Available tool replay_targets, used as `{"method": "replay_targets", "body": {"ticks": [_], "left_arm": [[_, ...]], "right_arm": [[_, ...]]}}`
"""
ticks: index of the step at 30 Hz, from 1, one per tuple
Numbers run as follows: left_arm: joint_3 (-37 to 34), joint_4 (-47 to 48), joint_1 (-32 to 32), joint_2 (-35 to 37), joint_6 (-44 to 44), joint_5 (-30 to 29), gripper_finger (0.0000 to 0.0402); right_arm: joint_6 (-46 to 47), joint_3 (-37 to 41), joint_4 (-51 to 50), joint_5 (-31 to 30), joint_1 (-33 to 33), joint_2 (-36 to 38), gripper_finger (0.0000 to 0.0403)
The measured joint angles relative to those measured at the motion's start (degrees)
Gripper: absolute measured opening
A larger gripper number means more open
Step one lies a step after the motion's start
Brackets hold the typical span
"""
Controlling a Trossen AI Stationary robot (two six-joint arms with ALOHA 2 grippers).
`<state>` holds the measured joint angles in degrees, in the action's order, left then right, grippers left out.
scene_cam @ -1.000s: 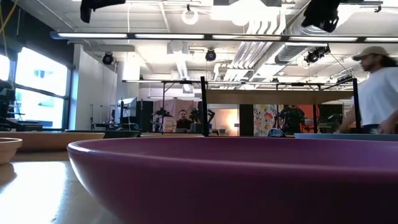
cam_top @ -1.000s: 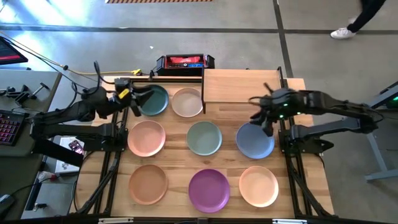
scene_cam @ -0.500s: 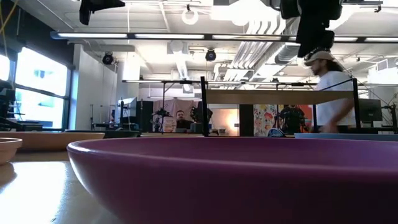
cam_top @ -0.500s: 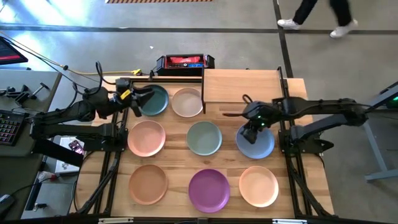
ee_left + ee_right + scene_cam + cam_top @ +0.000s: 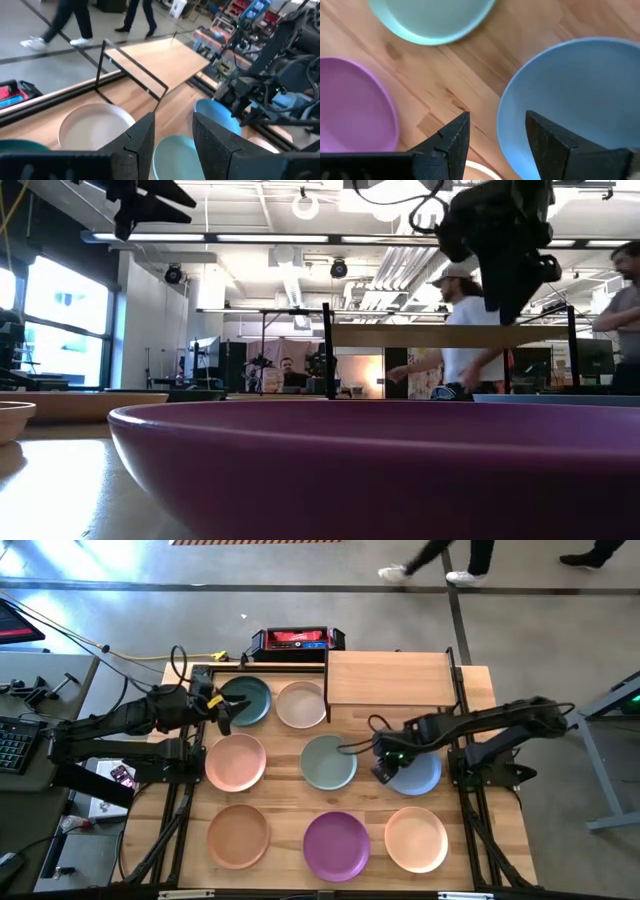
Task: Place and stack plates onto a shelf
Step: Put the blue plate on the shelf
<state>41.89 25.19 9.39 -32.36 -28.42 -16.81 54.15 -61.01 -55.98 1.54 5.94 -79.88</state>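
Eight plates lie flat on the slatted table: dark teal (image 5: 250,700), beige (image 5: 302,705), pink (image 5: 236,762), sage green (image 5: 329,762), blue (image 5: 418,775), tan (image 5: 238,836), purple (image 5: 336,845) and peach (image 5: 416,839). The shelf (image 5: 390,678) stands bare at the far right. My right gripper (image 5: 383,768) points down, open, above the blue plate's left rim (image 5: 507,115); its fingers stand on either side of the rim without touching. My left gripper (image 5: 222,710) hovers open over the teal plate's left edge, holding nothing.
A red and black box (image 5: 297,639) sits beyond the table's far edge. People walk across the floor behind the table (image 5: 470,330). The purple plate (image 5: 380,470) fills the front of the low view. A keyboard (image 5: 12,745) lies off the table's left side.
My right gripper has swung from over the blue plate's far side toward the table's left and near edges, coming down and tipping over until it points down at the plate's left rim. My left gripper has tipped a little downward in place. No plate has moved.
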Motion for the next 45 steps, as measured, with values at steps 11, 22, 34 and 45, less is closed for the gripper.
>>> {"method": "replay_targets", "body": {"ticks": [11,22,34,45], "left_arm": [[0.0,1.7,0.0,0.0,0.0,0.2,0.0122],[0.0,2.5,0.0,0.0,0.1,0.2,0.0122],[0.0,2.5,0.0,0.0,2.0,0.2,0.0122],[0.0,2.6,0.0,0.0,2.1,0.2,0.0122]], "right_arm": [[7.4,0.0,-0.3,-1.9,2.3,-9.2,0.0172],[7.6,0.0,2.0,-2.0,2.7,-16.9,0.0172],[9.0,0.0,3.2,-2.0,2.7,-22.4,0.0171],[11.9,0.0,3.5,-1.5,2.8,-23.0,0.0057]]}}
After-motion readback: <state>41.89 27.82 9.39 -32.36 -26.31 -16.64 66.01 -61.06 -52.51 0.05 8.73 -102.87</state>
